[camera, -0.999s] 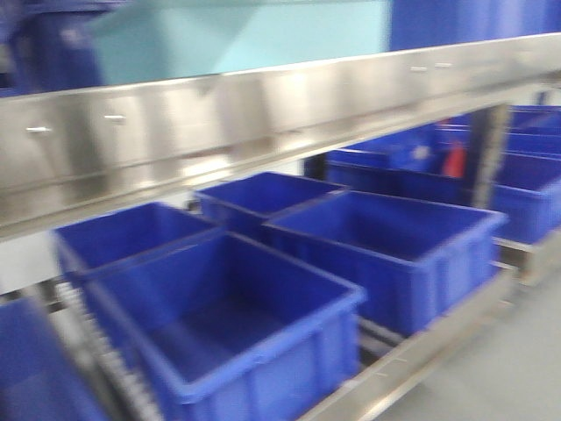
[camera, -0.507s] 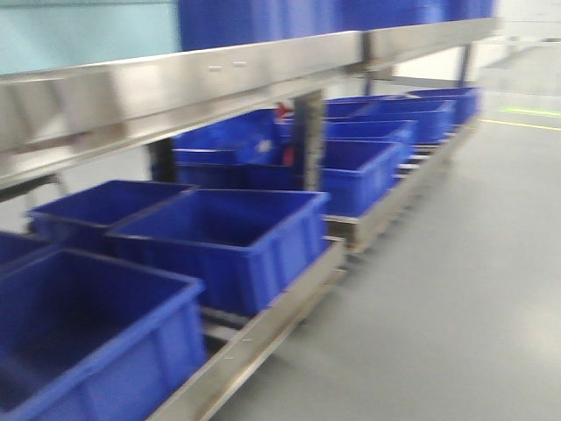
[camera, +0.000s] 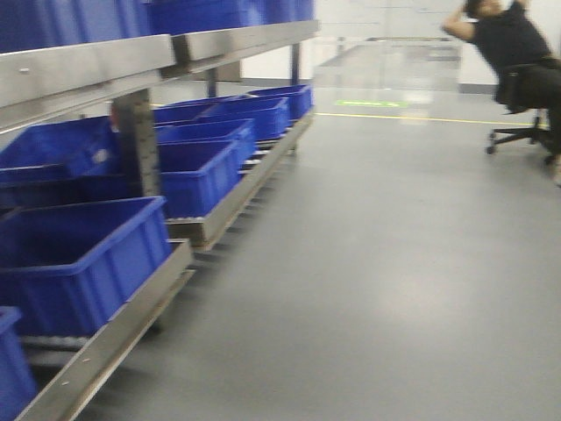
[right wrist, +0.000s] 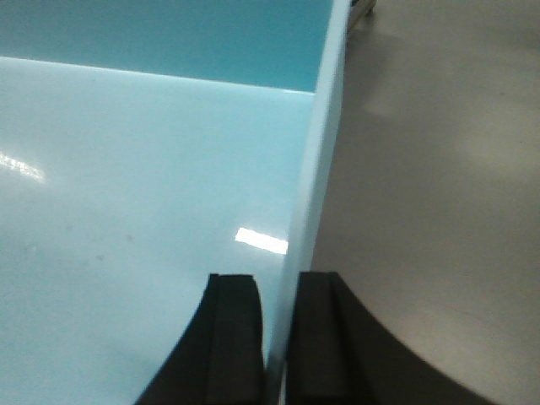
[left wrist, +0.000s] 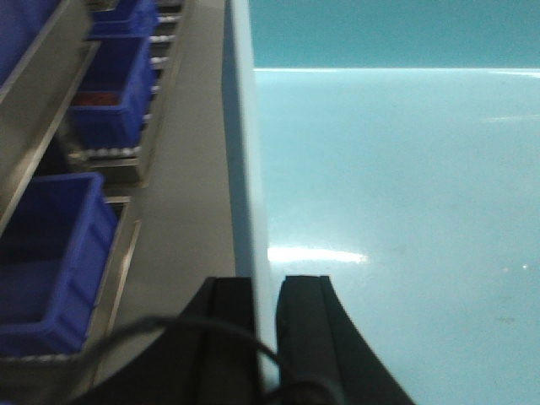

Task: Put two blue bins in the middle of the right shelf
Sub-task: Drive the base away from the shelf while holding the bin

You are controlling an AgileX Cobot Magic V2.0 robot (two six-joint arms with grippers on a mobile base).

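so I've got the bin (left wrist: 405, 211) held crosswise between the arms, left pincer (left wrist: 268, 291) clamped on its left wall, right pincer (right wrist: 278, 287) on its right wall, and the steel-railed shelf (camera: 88, 66) sits off to my left

Steel rack (camera: 136, 145), left of frame. Its lower tier (camera: 114, 338) carries a row of dark blue crates (camera: 83, 263) receding toward upper centre. Its upper tier (camera: 88, 66), upper left, carries more dark blue crates. Grey floor (camera: 377, 263), centre and right, bears a yellow line (camera: 421, 117) and, upper right, an office chair (camera: 515, 134).
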